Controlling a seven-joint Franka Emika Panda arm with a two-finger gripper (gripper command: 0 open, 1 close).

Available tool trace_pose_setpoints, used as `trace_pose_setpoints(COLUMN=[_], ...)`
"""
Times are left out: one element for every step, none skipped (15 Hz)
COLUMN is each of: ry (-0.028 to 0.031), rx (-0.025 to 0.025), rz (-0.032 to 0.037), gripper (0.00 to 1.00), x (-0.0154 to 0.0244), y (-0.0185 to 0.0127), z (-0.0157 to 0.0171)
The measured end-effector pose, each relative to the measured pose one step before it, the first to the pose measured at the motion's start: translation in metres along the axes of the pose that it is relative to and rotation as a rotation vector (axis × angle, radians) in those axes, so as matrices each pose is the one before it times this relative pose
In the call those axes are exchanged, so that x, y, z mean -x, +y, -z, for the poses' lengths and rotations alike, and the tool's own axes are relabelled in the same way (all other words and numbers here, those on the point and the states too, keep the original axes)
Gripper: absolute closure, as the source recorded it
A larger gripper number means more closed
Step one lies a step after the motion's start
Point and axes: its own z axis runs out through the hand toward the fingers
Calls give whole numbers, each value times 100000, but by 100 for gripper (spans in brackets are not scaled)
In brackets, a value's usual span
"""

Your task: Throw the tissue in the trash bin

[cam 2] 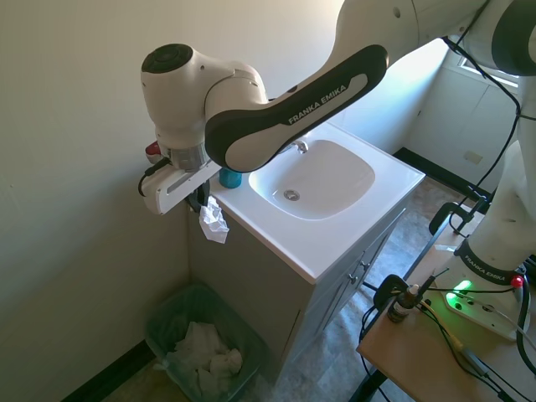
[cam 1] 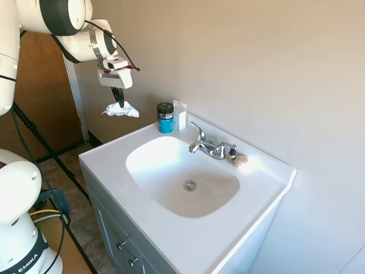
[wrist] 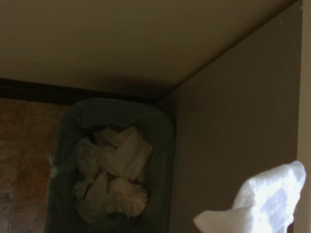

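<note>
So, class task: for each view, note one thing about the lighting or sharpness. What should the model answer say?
First exterior view: sunlight glares off the vanity top by the faucet, and the held tissue is sharp. Second exterior view: bright window light at the upper right, while the trash bin sits in shade. Wrist view: dim and soft, with the tissue overexposed.

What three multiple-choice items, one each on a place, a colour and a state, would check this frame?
1. Where is the tissue?
A. in the sink
B. hanging beside the vanity, above the trash bin
C. on the floor

2. What colour is the jar by the faucet?
A. teal with a black lid
B. red
C. yellow

3. What is the gripper doing?
A. open, empty
B. shut on the tissue
C. pressing the faucet

Key: B, the wad dangles off the counter's side; A, teal body, dark cap; B, the fingers pinch the wad.
</note>
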Motion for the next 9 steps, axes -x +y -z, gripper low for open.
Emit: trace_pose_setpoints(ry=[32,-22,-17,9,7,8,-27,-98,-15], rx=[19,52,55,52,23,8,12,14,-34], rz=[255,246,242,194,143,57,22,24,59], gripper=[0,0,0,0,0,0,0,0,0], x=[48,20,-7,-10,-8,-11,-13,5,-20], y=[-4,3,7,6,3,2,2,1,1], z=[4,-2,-6,-9,-4,-4,-5,0,28])
